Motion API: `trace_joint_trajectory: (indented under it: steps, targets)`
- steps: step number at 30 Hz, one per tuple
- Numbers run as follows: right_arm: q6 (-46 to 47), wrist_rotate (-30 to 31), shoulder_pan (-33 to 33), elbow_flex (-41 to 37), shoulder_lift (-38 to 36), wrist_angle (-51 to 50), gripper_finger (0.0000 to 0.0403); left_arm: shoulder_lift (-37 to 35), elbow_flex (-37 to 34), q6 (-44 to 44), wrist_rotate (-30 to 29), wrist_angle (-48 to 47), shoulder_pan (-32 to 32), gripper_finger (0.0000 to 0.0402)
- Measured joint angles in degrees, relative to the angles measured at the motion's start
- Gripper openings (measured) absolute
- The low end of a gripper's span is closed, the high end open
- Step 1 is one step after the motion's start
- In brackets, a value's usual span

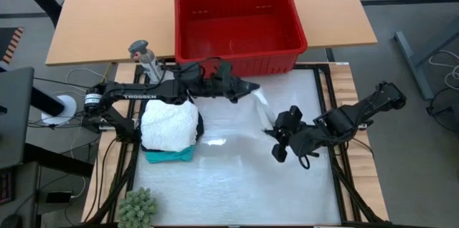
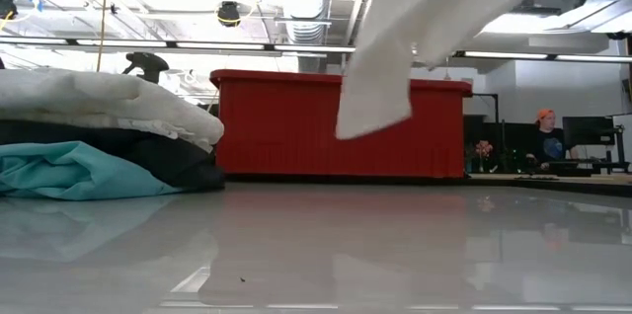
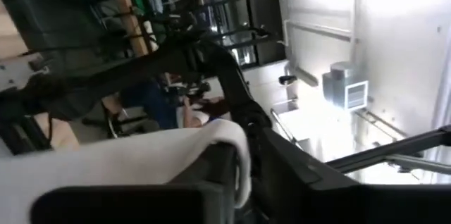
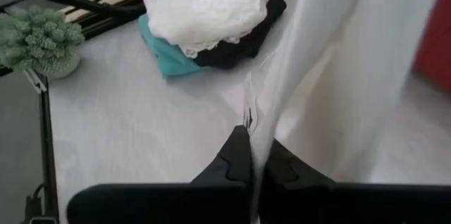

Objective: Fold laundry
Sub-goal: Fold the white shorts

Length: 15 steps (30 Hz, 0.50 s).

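Aloft, white garment spans both claws: right claw pinches edge; left claw apparently grips too (view murky).

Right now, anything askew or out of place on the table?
Nothing damaged or spilled. The folded stack sits uneven: the teal garment sticks out beneath the white one. A white cloth hangs in mid-air between both end effectors, clear of the table.

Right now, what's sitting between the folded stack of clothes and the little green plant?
Nothing. In the high view and the right wrist view, only bare white tabletop separates the folded stack from the green plant.
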Motion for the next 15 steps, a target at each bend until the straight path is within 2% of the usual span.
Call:
trace_joint_trajectory:
  steps: [4,10,12,15]
  targets:
    - [0.0,-0.08,0.0,0.0,0.02,0.35,0.0023,0.0,0.0,3.94,-0.98,-0.1,-0.02,0.0094]
    - [-0.01,-1.81,0.02,0.0,0.04,0.76,0.0023,0.0,0.0,9.72,0.79,-1.4,0.0,0.0184]
    - [0.0,-2.78,0.02,0.0,0.04,0.81,0.0023,0.0,0.01,12.5,3.31,-2.61,0.56,0.0213]
    - [0.68,-4.65,0.04,0.0,0.04,0.72,0.0023,0.0,0.02,13.42,11.57,-5.57,2.22,0.0247]
